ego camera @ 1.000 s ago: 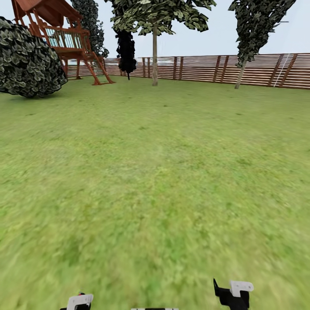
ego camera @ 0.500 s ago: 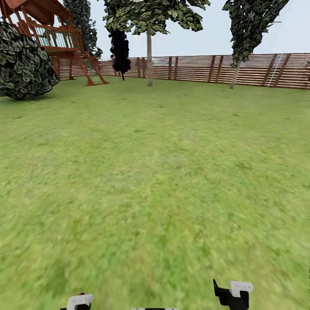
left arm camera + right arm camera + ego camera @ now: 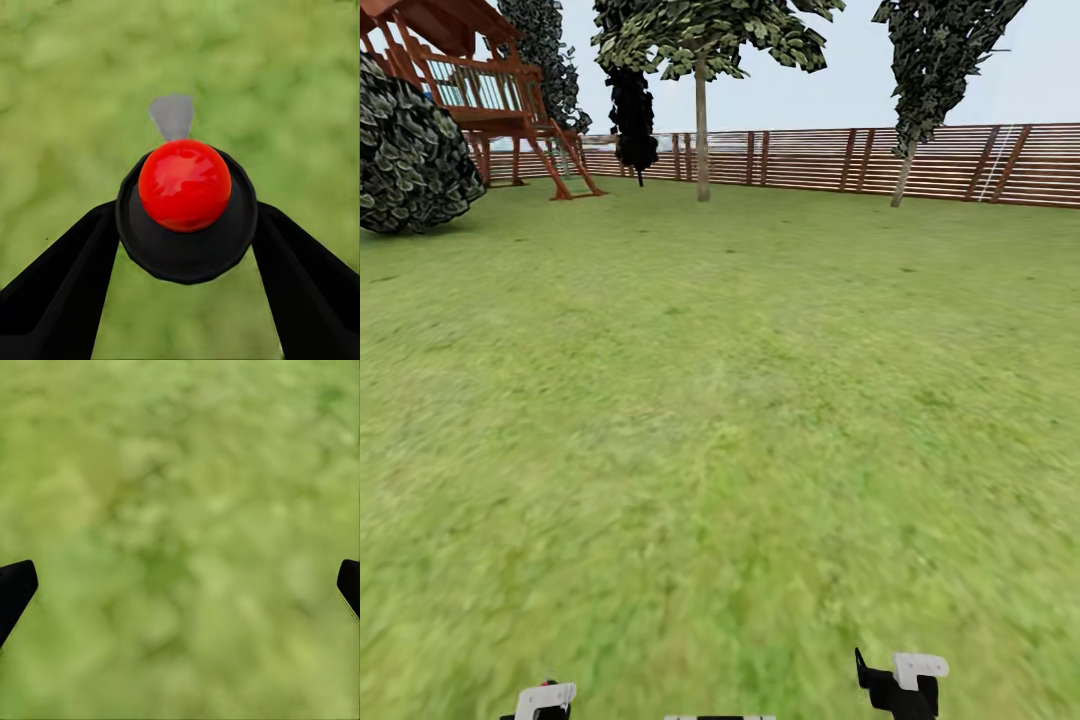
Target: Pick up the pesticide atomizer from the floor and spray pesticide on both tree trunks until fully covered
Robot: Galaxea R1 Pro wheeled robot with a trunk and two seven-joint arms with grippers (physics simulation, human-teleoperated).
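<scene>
Left gripper (image 3: 184, 247) is clamping the atomizer (image 3: 186, 214): both black fingers (image 3: 56, 292) are pressing against the sides of its black round body, with the red cap (image 3: 184, 184) sitting on top and a small grey nozzle tip (image 3: 172, 115) sticking out beyond it, all hanging over blurred grass (image 3: 300, 90). Right gripper (image 3: 180, 585) is holding nothing, fingers spread wide so just the two black tips (image 3: 15, 589) are showing at the frame edges over green lawn (image 3: 180, 510). In the head view both wrists are peeking in at the bottom edge, left (image 3: 545, 700) and right (image 3: 905, 680), and the lawn (image 3: 720, 420) is stretching ahead to a brown slatted fence (image 3: 950, 160). Two trees are standing far off by that fence, well apart from the robot: one with a straight pale trunk (image 3: 702, 130) roughly centre, another with a thinner leaning trunk (image 3: 903, 175) further right. A narrow all-dark tree (image 3: 632, 110), a wooden play tower (image 3: 480, 90) and a big round bush (image 3: 410, 150) are sitting off to the left.
</scene>
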